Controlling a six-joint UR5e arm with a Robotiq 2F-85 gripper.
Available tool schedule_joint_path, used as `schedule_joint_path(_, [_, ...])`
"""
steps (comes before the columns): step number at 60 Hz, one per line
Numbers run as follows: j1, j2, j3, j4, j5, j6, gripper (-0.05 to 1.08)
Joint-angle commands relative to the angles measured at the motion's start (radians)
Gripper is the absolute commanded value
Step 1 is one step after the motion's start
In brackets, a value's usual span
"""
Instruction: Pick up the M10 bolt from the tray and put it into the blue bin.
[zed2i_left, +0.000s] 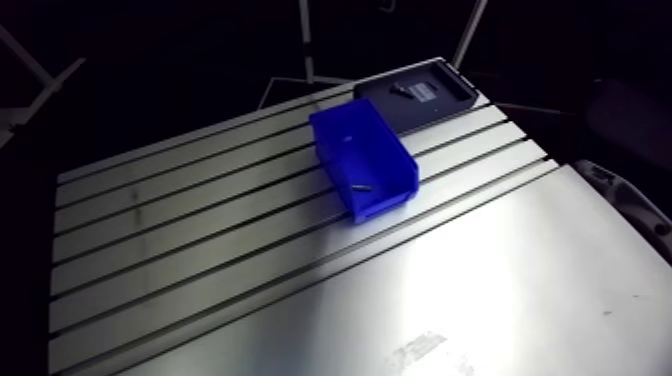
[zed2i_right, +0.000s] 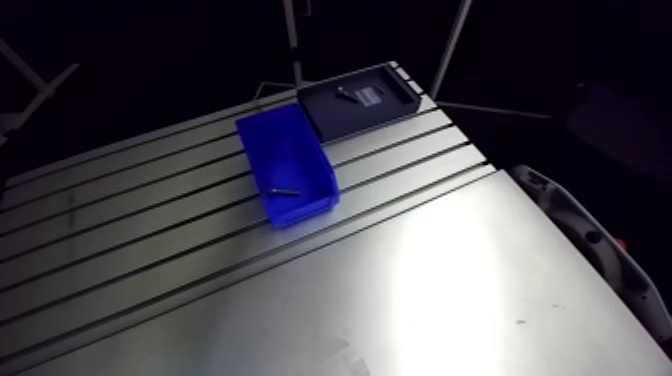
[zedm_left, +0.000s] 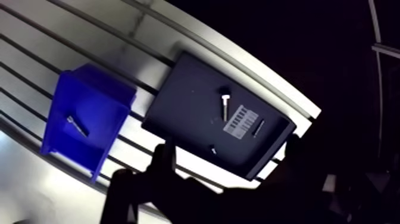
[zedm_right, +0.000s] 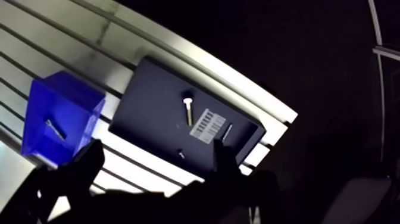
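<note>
— Where is the M10 bolt (zedm_left: 225, 107)?
— Flat in the tray (zedm_left: 184, 107), beside the white sticker (zedm_left: 240, 122). My pincer (zedm_left: 227, 154) is wide open and holds nothing.
— Which way does it point?
— Head away from my pincer, tail toward it. I think it's hard, smooth and might roll. I'd pinch its middle.

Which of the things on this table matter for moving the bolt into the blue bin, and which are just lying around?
For the job:
silver bolt, likely the M10
dark tray it lies in
blue bin
gripper, open

Lying about:
fastener already in the bin
dark pin in the tray
small bit in the tray
striped label
</note>
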Motion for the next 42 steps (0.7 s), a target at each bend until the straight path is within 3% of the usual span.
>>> schedule_joint_path(1, [-0.004, 0.032, -0.007, -0.012, -0.004, -0.013, 0.02])
schedule_joint_path(20, [-0.019, 0.065, -0.007, -0.019, -0.002, -0.015, 0.05])
schedule_joint_path(42, [-0.041, 0.074, 0.013, -0.018, -0.001, -0.016, 0.26])
